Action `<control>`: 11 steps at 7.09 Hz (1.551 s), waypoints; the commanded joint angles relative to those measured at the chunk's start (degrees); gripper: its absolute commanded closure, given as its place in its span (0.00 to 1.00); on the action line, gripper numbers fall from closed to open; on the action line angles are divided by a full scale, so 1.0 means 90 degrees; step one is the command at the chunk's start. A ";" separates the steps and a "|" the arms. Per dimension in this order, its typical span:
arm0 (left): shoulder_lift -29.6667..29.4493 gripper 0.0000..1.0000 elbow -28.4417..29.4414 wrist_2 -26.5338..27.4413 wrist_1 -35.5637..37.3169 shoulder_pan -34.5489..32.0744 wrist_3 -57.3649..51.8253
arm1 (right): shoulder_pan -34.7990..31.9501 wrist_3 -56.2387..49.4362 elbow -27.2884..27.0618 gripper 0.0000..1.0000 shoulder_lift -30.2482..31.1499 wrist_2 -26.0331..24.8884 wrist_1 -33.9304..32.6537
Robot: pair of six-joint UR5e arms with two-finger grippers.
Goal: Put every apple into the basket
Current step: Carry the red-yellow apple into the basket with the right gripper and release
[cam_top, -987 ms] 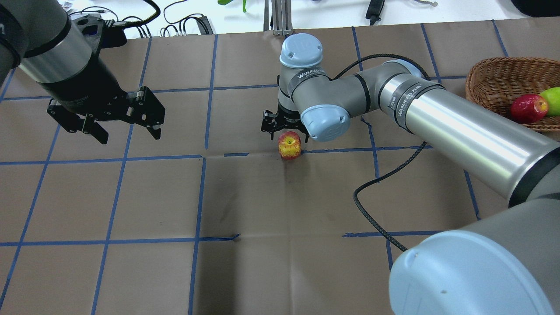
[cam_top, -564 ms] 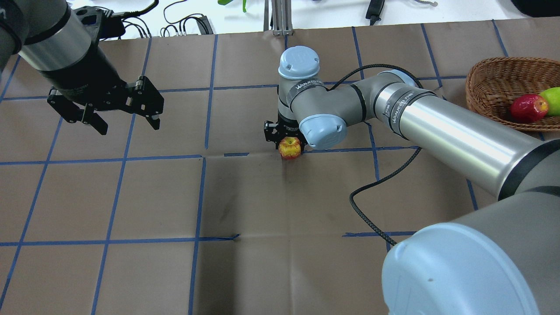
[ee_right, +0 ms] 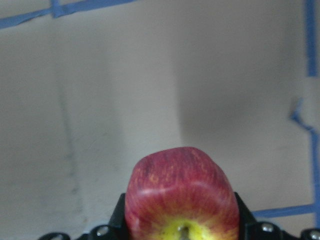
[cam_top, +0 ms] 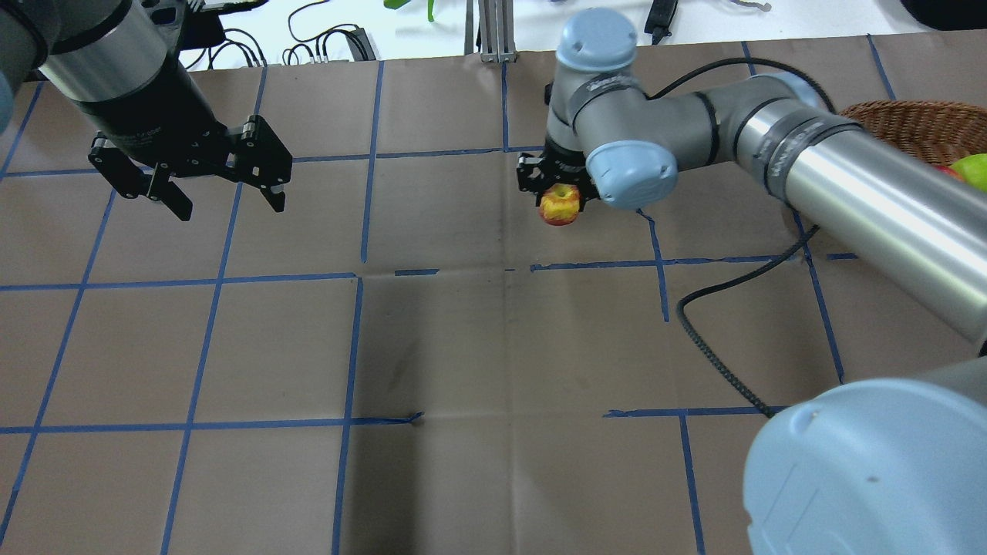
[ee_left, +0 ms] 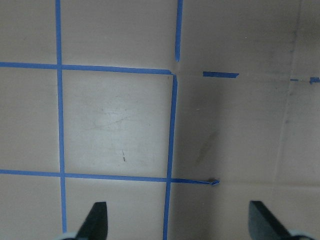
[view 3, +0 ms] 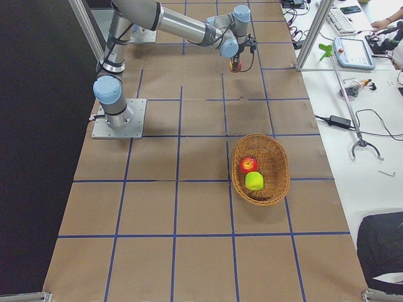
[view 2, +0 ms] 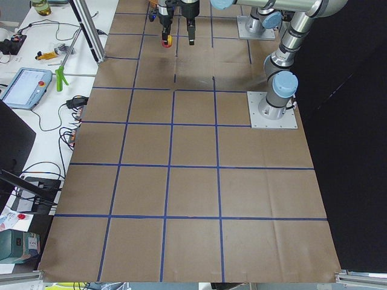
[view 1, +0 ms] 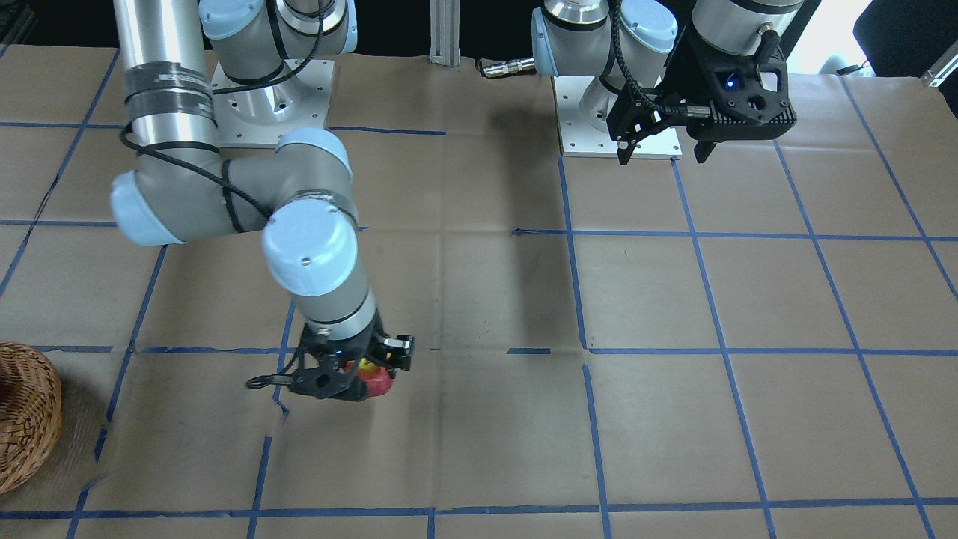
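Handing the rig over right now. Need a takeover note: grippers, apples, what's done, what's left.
Right gripper: shut on the red-and-yellow apple, held above the table near its middle, well short of the basket.
Left gripper: open, empty, hovering over its own side.
Basket: at the robot's right end of the table; the red apple and the green apple lie inside, side by side.
Done: two of three apples are in, the third is grasped.
Left: carry the third apple over the basket and release it.
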State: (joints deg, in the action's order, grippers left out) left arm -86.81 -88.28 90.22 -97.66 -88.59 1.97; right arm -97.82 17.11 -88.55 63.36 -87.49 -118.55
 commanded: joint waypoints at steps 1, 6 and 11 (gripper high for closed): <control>-0.0032 0.02 -0.0006 -0.0072 0.0001 0.0000 -0.0014 | 0.1439 -0.2035 0.0306 0.85 0.0313 -0.0394 0.0746; -0.0062 0.01 0.0004 -0.0054 0.0001 0.0009 -0.0063 | 0.4138 -0.6441 0.0347 0.85 -0.0281 -0.0398 -0.0129; -0.0189 0.01 0.0189 -0.0073 -0.0009 0.0009 0.0025 | 0.4151 -0.6648 0.0327 0.00 -0.0526 -0.0406 -0.0111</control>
State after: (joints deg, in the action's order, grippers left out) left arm -88.38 -86.70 89.58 -97.84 -88.46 2.08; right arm -60.51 -42.66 -85.98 58.49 -90.86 -120.46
